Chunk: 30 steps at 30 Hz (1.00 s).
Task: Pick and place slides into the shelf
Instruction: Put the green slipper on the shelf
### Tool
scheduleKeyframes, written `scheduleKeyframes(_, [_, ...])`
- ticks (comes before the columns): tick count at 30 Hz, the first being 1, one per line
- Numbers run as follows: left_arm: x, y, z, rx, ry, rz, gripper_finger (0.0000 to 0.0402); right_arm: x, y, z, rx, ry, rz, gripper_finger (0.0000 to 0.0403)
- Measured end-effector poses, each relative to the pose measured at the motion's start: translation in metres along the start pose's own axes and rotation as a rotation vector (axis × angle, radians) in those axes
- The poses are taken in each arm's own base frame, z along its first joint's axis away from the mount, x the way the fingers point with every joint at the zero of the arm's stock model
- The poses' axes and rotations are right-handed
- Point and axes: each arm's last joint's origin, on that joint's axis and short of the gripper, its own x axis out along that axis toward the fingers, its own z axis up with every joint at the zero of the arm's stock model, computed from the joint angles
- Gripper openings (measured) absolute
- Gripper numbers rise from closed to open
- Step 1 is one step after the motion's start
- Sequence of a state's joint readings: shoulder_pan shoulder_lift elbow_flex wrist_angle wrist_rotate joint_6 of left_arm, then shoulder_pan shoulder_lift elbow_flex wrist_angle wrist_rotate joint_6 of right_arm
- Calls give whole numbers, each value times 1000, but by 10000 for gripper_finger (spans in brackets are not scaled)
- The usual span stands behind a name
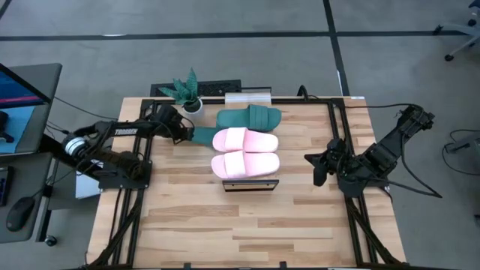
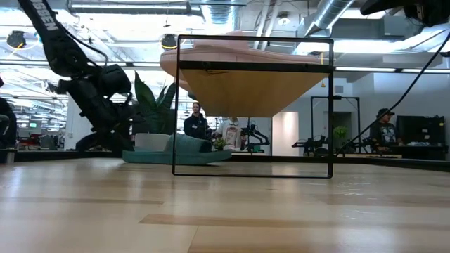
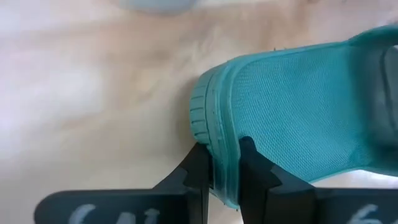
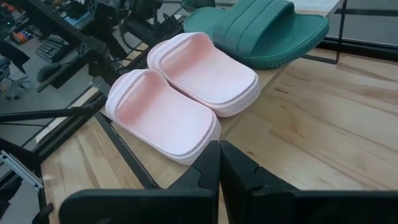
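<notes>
Left claw (image 3: 222,163) had the heel rim of a green slide (image 1: 201,133) pinched, near the worktop's back-left edge. Slide's long axis ran toward the shelf (image 1: 250,184), pink pair (image 1: 245,152) already on top. Right claw (image 4: 219,163) closed, parked right.

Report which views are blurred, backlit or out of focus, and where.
Left wrist view: the table behind is out of focus, while the green slide's heel, pinched in the left gripper, is sharp. Low view: bright ceiling lights leave the left arm and the shelf frame as dark silhouettes. High view: even light, faint shadows.
</notes>
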<state>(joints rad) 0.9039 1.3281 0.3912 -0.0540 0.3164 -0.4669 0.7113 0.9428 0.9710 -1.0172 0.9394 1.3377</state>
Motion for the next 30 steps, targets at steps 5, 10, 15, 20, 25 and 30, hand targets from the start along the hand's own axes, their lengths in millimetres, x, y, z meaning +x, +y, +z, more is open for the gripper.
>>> scheduleKeyframes(5, [-23, -5, -4, 8, -38, 30, 33, 0, -1, 0, -8, 1, -5, 0])
scheduleKeyframes(10, [-46, -4, -11, 7, -79, 92, 33, 0, -2, 0, -21, 4, -14, 0])
scheduleKeyframes(15, [-66, -2, -15, -11, -136, 110, 33, 0, -2, -1, -22, 4, -13, 0])
scheduleKeyframes(20, [-83, 1, -21, -46, -188, 124, 33, 0, -2, -1, -22, 11, -11, 0])
scheduleKeyframes(25, [-96, 2, -26, -100, -228, 124, 33, 0, -2, -1, -23, 30, -7, 0])
scheduleKeyframes(30, [-113, -2, -26, -150, -251, 123, 33, 0, -2, -2, -35, 36, -8, 0])
